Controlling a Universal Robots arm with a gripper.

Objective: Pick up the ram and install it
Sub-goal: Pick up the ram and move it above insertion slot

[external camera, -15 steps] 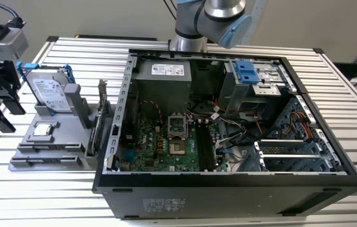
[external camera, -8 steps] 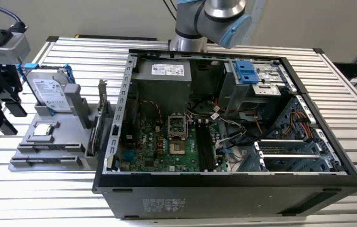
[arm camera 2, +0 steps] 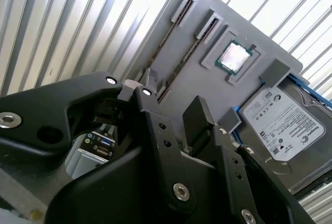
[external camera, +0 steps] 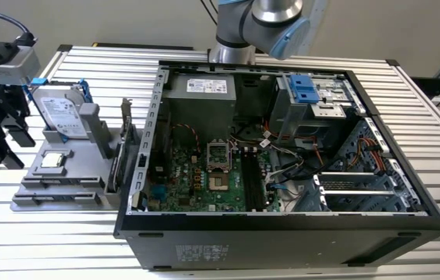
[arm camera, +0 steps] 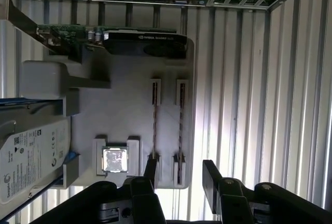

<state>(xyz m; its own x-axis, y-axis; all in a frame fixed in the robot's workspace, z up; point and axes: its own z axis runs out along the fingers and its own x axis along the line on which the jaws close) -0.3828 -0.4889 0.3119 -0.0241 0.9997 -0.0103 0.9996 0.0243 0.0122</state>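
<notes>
Fingers (arm camera: pixel 211 176) spread, empty, pointing straight down over thin dark ram stick (arm camera: pixel 180 125) standing edgewise in grey plastic holder (arm camera: pixel 124 115).

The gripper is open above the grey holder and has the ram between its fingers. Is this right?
Not quite. The gripper is open above the grey holder, but there is nothing between its fingers. The first wrist view shows the ram standing on edge in a slot of the holder.

A robotics lab bench: slatted aluminium table (external camera: pixel 64 245), opened computer case (external camera: pixel 282 236), grey parts fixture (external camera: pixel 64 195)
</notes>
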